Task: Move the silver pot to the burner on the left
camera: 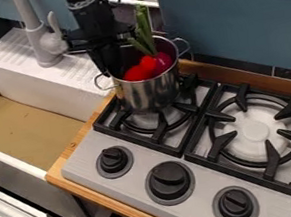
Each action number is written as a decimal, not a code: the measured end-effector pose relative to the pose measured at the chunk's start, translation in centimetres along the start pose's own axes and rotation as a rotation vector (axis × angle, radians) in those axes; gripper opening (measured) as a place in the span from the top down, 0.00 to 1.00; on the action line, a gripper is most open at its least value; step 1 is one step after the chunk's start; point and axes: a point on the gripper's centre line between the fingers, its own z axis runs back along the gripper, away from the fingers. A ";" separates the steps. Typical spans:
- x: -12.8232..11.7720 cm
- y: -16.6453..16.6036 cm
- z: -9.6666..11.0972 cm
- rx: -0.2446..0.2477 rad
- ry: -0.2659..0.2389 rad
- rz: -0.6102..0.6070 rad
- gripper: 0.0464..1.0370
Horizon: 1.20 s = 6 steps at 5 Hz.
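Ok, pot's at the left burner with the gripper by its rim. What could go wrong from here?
The silver pot looks set toward the back of the left burner, so it might tip or rest unevenly if released there. The gripper is close to the pot's left handle and could snag it when withdrawing. The green stems rise above the rim and might get knocked.

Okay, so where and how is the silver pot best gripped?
Probably by the rim on the picture's left, coming down from above. The silver pot is upright and open-topped, so its wall could be pinched inside and out, away from the green stalks rising towards the far side.
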 end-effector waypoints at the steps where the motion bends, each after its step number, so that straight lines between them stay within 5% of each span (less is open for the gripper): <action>1: -0.3 0.0 -0.1 -0.002 0.014 -0.003 0.99; 3: -1.0 -0.5 0.0 0.017 -0.002 0.011 0.97; 4: -0.4 -0.8 -0.2 0.021 -0.040 0.041 0.82; 6: -0.3 -1.4 0.3 0.003 -0.049 0.092 0.28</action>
